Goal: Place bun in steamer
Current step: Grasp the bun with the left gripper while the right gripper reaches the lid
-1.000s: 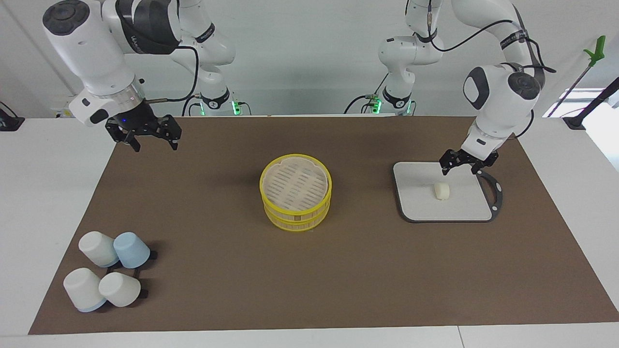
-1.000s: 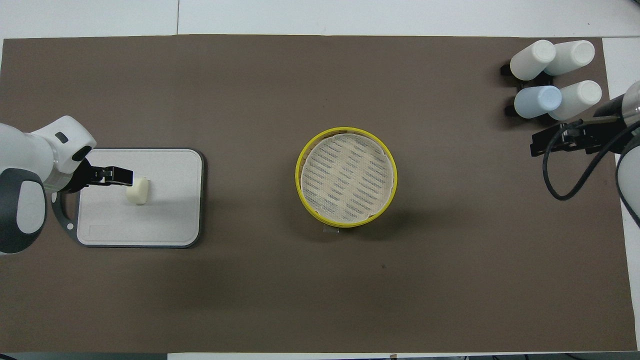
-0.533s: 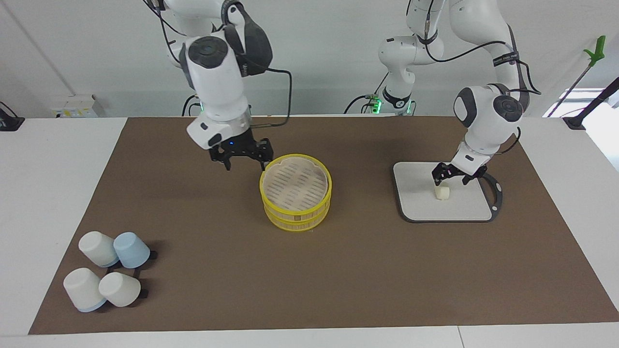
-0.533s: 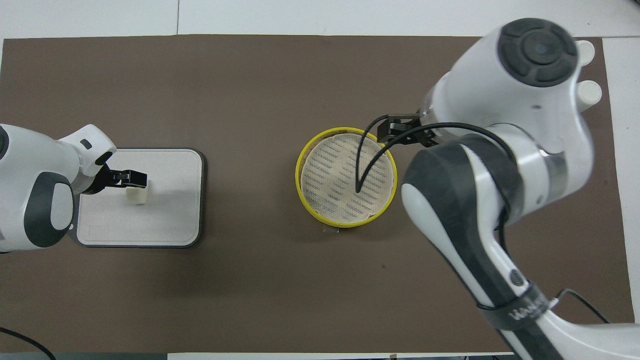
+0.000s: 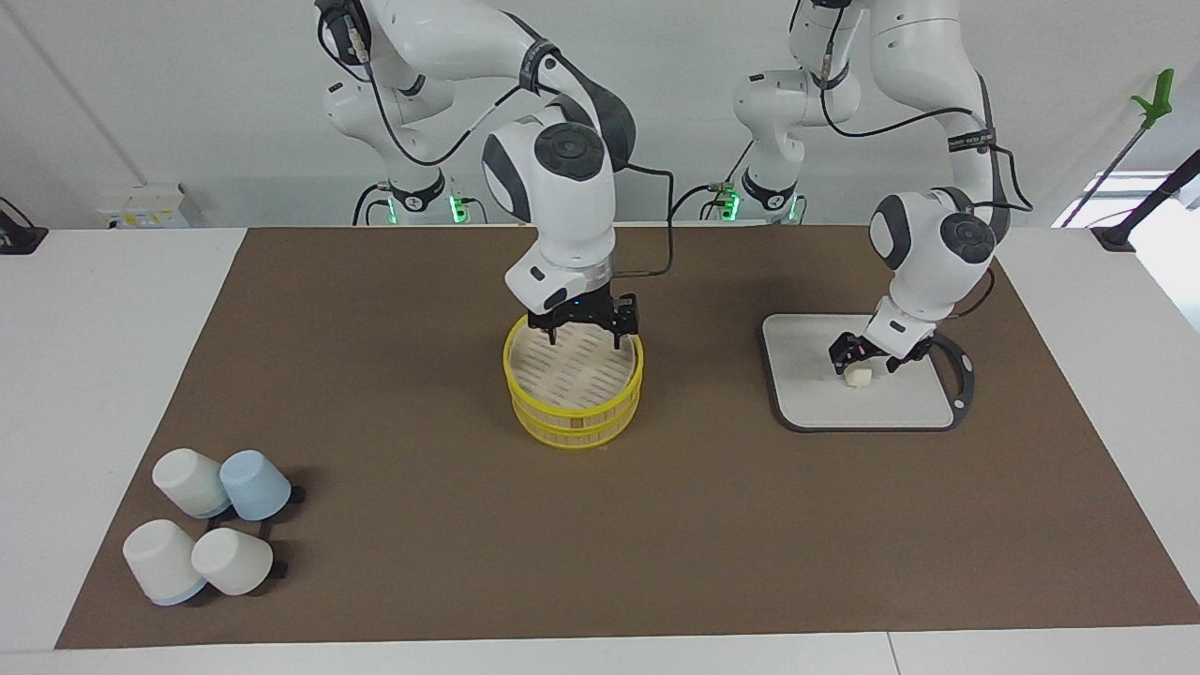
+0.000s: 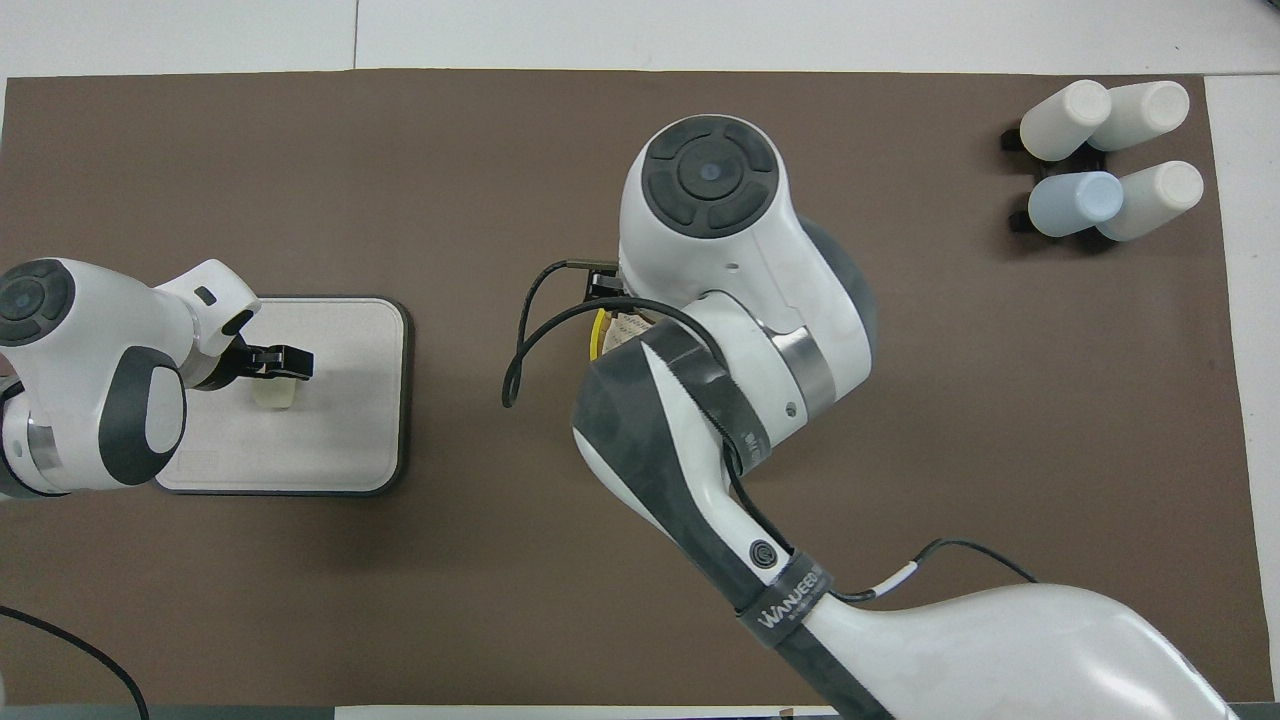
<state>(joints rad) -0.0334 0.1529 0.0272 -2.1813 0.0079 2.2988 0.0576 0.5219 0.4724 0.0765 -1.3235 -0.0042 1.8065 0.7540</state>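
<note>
Steamer (image 5: pixel 573 375) sat mid-table; right hand (image 5: pixel 582 330) hovered over its side away from the robot, fingers apart. Bun (image 5: pixel 857 376) lay on the grey board (image 5: pixel 816 394) toward the left arm's end of the table, left hand (image 5: pixel 870 359) low over it, fingers apart, straddling it. Best to settle lower and close gently before lifting.

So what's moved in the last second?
The right tool swung from near the cups to over the yellow-rimmed bamboo steamer, fingers open. The left tool dropped onto the small cream bun on the grey board. Bun, steamer, cups unmoved.
</note>
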